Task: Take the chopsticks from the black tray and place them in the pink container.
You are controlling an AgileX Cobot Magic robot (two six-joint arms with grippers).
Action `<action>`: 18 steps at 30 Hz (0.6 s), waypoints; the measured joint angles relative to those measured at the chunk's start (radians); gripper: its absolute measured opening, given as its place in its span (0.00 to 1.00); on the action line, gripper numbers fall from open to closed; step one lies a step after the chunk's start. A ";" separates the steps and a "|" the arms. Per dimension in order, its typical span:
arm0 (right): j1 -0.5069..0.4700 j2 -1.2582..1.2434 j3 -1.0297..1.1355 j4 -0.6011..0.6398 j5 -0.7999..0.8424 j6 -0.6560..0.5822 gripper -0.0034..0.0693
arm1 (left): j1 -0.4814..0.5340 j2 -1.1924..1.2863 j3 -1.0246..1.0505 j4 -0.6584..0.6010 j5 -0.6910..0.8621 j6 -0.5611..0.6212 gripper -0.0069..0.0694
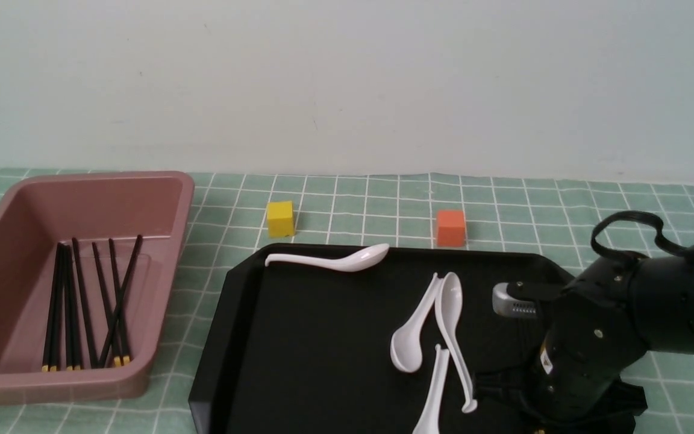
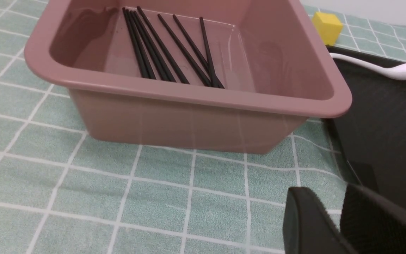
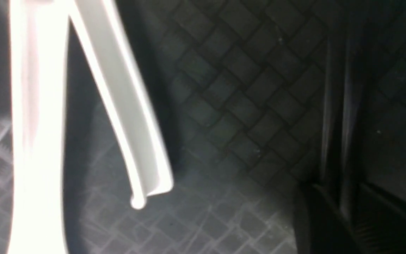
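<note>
Closest in, low over the near right part of the tray, the right pincer (image 3: 342, 211) is shown by the front camera and its own wrist camera. Two dark fingers (image 3: 315, 225) stand close together, and a thin dark strip (image 3: 337, 106) runs forward from the slot between them. That strip is a chopstick, but whether the jaws are clamped on it cannot be told through the blur.

Such sticks are judged light, stiff and slick. Lying flat on a glossy floor, they are likely to roll or slide, so a hold across the shaft near mid-length is advised.

Just to this pincer's left, white glazed soup spoons (image 1: 407, 349) are crossed on the large glossy black rectangular tray (image 1: 299, 337) with cut-off corners.

Near the tray's left edge, the left pincer (image 2: 330, 204) is held over the green white-gridded cloth (image 2: 83, 197), jaws parted, nothing between them. Just ahead of it stands the deep dusty-pink rectangular plastic container (image 2: 189, 116). On its floor other thin black gold-tipped chopsticks (image 2: 167, 49) are gathered, well apart from the right pincer and off to its left.

Farthest off, beyond the tray, a small yellow cube (image 1: 279, 218) and a small orange cube (image 1: 450, 228) are set on the cloth.
</note>
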 joint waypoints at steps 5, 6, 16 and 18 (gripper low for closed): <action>0.000 -0.037 -0.017 0.016 0.116 -0.036 0.24 | 0.000 0.000 0.000 0.000 0.000 0.000 0.33; 0.000 -0.056 -0.034 0.025 0.162 -0.051 0.24 | 0.000 0.000 0.000 0.000 0.000 0.000 0.33; 0.029 -0.130 -0.524 0.325 0.288 -0.365 0.24 | 0.000 0.000 0.000 0.000 0.000 0.000 0.33; 0.055 -0.089 -0.610 0.401 0.247 -0.442 0.24 | 0.000 0.000 0.000 0.000 0.000 0.000 0.34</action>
